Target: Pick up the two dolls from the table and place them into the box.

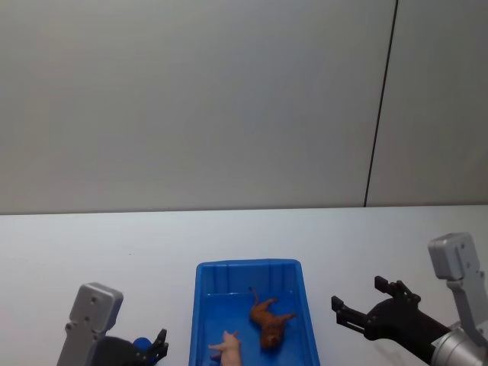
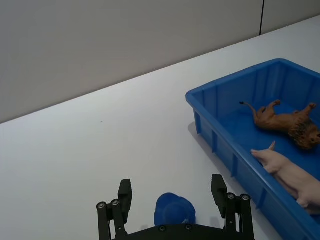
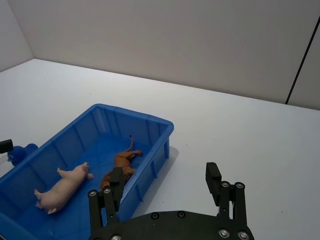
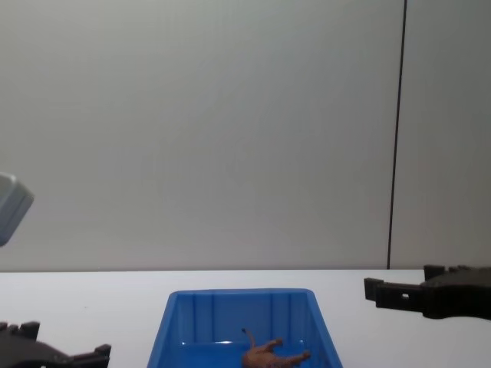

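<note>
The blue box [image 1: 248, 266] stands on the white table [image 1: 114, 244] between my two arms. Both dolls lie on their sides inside it: the reddish-brown one [image 1: 267, 320] toward the far right, the pale pink pig [image 1: 229, 348] nearer me. The wrist views show them too: brown [image 2: 285, 122] [image 3: 120, 165], pink [image 2: 290, 172] [image 3: 62, 187]. My left gripper [image 1: 156, 348] [image 2: 171, 186] hovers left of the box, open and empty. Right of the box, my right gripper [image 1: 360, 296] [image 3: 165, 174] is also open and holds nothing. The chest view shows the box [image 4: 242, 295] with the brown doll [image 4: 268, 354].
A plain grey wall with a dark vertical seam [image 1: 381, 103] rises behind the table's far edge. Bare white tabletop spreads to the right of and beyond the box.
</note>
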Available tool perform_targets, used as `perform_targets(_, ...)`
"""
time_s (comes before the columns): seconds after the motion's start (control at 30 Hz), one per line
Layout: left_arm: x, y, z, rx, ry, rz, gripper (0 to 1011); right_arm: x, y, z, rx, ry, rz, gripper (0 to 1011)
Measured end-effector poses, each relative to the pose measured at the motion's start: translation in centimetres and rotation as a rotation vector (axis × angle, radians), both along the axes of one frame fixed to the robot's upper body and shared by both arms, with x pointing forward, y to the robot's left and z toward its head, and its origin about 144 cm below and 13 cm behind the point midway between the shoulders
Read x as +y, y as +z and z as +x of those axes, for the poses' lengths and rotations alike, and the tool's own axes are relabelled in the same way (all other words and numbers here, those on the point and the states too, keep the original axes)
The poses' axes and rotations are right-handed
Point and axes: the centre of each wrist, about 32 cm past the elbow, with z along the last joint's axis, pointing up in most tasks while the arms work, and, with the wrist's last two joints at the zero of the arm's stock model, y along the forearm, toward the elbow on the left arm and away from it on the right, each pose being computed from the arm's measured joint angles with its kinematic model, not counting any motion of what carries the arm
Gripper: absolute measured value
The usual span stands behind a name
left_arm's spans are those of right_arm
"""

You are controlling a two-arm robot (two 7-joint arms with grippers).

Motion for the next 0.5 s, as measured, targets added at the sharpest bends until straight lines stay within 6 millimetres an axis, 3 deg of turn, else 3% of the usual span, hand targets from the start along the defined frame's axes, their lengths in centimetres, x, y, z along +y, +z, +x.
perform_targets(0.5, 0.8, -2.4, -0.1, 0.024, 0.010, -0.063, 1001, 0.0, 0.0, 0.0, 0.000, 0.000, 0.000, 1001)
